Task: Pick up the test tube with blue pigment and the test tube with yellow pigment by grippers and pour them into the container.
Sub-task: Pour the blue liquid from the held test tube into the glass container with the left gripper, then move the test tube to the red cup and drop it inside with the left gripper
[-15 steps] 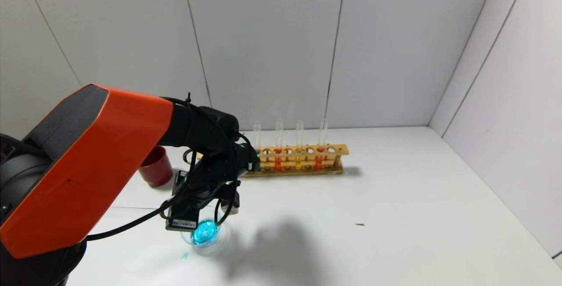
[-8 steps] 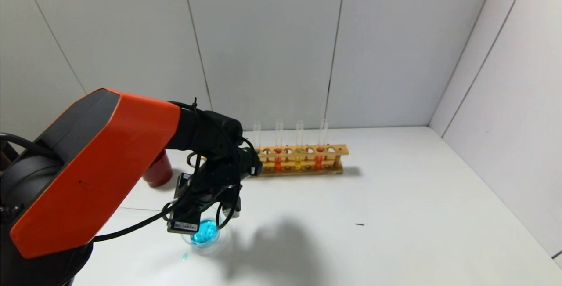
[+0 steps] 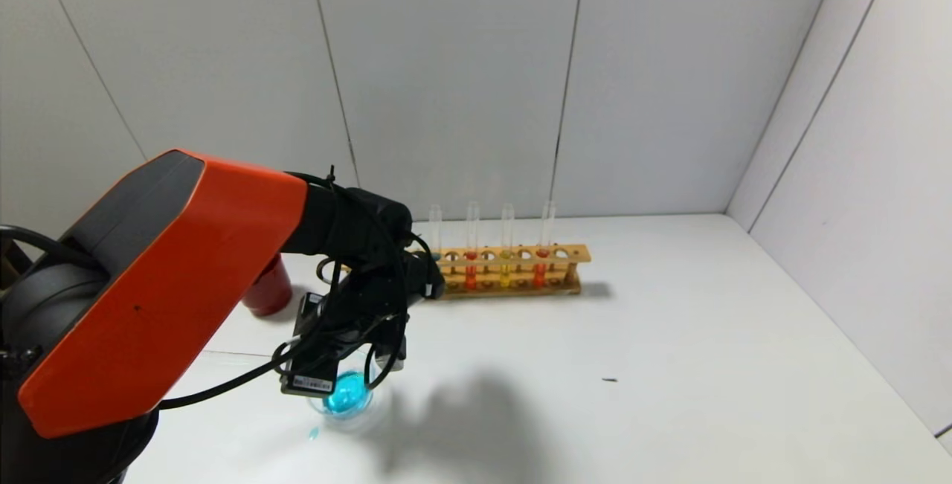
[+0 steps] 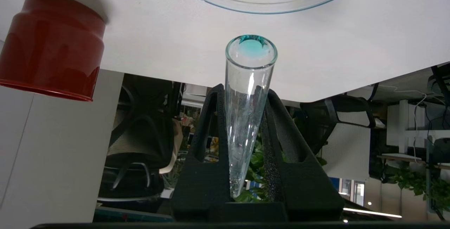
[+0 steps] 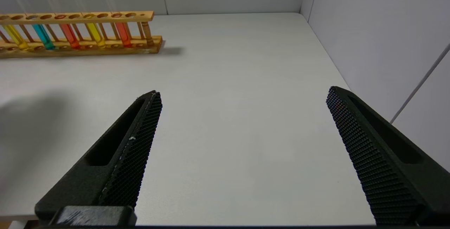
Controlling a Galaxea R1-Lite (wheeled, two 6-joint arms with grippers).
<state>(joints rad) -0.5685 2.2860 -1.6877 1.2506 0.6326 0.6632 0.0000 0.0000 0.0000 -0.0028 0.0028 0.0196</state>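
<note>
One left pincer (image 4: pixel 246 123) clamps one emptied blue tube (image 4: pixel 248 109); right pincer (image 5: pixel 242 151) gapes; five racked tubes (image 3: pixel 507 246).

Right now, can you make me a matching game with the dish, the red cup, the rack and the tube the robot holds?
Things:
1. container
2. red cup
3. wooden rack
4. test tube with blue pigment

States:
A. stands at the back, holding coloured tubes
B. nearly emptied, clamped in the left gripper
C. holds a pool of blue liquid
D. stands behind the left arm, near the table's left edge

Pairs: 1-C, 2-D, 3-A, 4-B
</note>
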